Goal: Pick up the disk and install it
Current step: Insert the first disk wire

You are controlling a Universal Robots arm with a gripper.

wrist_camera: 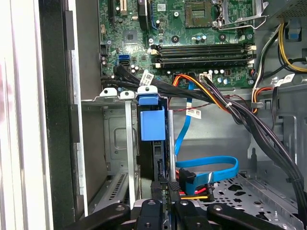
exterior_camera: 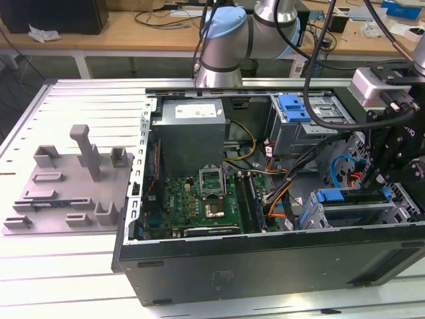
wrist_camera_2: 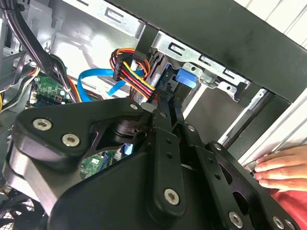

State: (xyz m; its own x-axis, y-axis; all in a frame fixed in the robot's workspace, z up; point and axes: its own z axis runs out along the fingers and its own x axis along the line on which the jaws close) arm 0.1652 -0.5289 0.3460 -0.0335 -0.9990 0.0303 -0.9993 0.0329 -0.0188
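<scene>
The gripper (wrist_camera: 163, 186) pinches the disk (wrist_camera: 152, 125), upright in the drive bay (wrist_camera: 111, 98); white label (exterior_camera: 199, 111) unreadable; slatted metal table (exterior_camera: 73, 100); wooden bench (exterior_camera: 133, 30) behind.

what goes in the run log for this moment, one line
gripper: at drive cage, close to disk | disk: standing on edge in drive cage | person's hand: beside computer case
</scene>
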